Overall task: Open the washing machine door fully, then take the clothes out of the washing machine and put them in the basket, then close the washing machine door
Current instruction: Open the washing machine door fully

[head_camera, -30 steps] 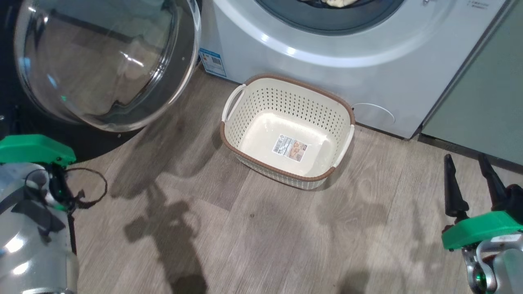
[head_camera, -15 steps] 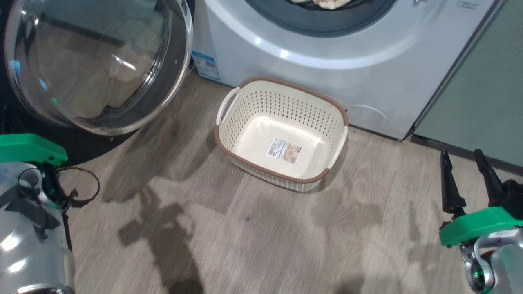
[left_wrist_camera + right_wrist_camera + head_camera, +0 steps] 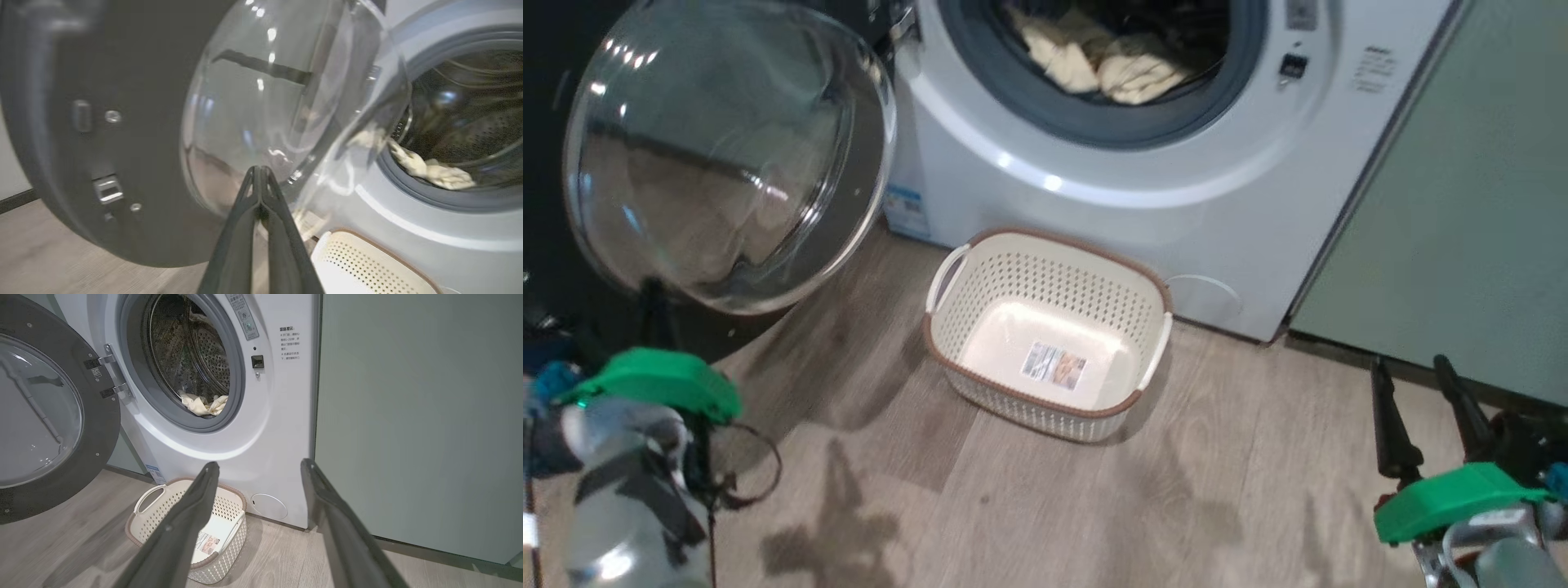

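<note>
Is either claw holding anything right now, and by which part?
Nothing is held. The left gripper is shut on nothing, and the right gripper is open and empty.

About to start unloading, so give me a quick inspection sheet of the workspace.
Surface: grey wood-look floor, basket standing on it.
Job's things: washing machine door swung open leftward; clothes inside the washing machine; basket empty but for a sticker.
Clutter: nothing seen.
Grippers: left gripper jaws shut, empty; right gripper jaws open, empty.
Cables: thin dark cable loop by the left wrist.
Surroundings: sage-green cabinet right of the machine.
</note>
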Tool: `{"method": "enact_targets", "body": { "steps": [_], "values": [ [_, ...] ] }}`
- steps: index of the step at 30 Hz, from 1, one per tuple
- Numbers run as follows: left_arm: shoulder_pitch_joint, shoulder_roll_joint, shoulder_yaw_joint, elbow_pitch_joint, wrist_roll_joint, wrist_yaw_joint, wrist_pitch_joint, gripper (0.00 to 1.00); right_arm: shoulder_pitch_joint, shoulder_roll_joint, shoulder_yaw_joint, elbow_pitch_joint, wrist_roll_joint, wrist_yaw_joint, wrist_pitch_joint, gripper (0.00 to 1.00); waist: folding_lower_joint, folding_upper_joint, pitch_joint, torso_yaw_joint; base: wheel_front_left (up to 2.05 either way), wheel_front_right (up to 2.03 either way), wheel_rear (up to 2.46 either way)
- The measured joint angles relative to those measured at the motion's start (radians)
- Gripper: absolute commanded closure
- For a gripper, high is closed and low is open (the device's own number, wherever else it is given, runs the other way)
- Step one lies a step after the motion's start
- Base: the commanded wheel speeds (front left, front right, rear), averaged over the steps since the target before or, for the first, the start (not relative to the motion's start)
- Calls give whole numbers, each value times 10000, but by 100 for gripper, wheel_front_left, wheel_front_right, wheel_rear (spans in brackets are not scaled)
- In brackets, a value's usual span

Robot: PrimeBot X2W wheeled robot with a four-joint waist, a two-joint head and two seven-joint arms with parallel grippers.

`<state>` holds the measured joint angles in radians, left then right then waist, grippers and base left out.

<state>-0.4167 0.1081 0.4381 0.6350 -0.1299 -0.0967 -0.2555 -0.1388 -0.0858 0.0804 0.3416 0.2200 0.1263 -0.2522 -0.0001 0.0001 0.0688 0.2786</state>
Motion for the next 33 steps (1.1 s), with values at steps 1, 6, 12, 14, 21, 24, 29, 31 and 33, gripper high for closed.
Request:
{"method": "enact_targets", "body": {
  "steps": [1, 6, 12, 14, 21, 24, 29, 31, 33],
  "values": [
    [147, -23, -144, -75, 27, -79, 0, 100, 64, 4, -10, -4, 0, 0, 0, 0, 0, 0, -92, -67, 0, 0, 0],
    [612, -58, -692, -293, 19, -247, 0, 100, 194, 56, -10, 4, 0, 0, 0, 0, 0, 0, -402, -359, 0, 0, 0],
    [1228, -38, -1862, -669, -249, -328, 2, 42, 331, 190, -4, -19, -2, 0, 2, 0, 0, 0, -667, -910, 0, 0, 0],
    [1351, 21, -2259, -830, -522, -330, 0, 0, 330, 215, 23, -40, -2, 0, 2, 0, 0, 0, -729, -1127, 0, 0, 0],
    [1906, 428, -3371, -1035, -1484, -332, 0, 0, 338, 249, -29, -136, -6, 0, 0, 0, 0, 0, -895, -1976, 0, 0, 0],
    [2017, 627, -3547, -1068, -1659, -332, 2, 0, 372, 253, -48, -194, -86, 0, 0, 0, 0, 0, -936, -2327, 0, 0, 0],
    [2116, 752, -3735, -1206, -1887, -332, 2, 0, 596, 251, -81, -270, -157, 0, 0, 0, 1, 0, -1010, -2824, 0, 0, 0],
    [2138, 738, -3774, -1221, -1889, -332, 2, 0, 673, 244, -90, -297, -190, 0, 0, 0, 1, 0, -1049, -2986, 0, 0, 0],
    [2178, 738, -3741, -1244, -1973, -332, 2, 0, 724, 240, -88, -301, -190, 0, 0, 0, 1, 0, -1080, -3126, 0, 0, 0]
  ]
}}
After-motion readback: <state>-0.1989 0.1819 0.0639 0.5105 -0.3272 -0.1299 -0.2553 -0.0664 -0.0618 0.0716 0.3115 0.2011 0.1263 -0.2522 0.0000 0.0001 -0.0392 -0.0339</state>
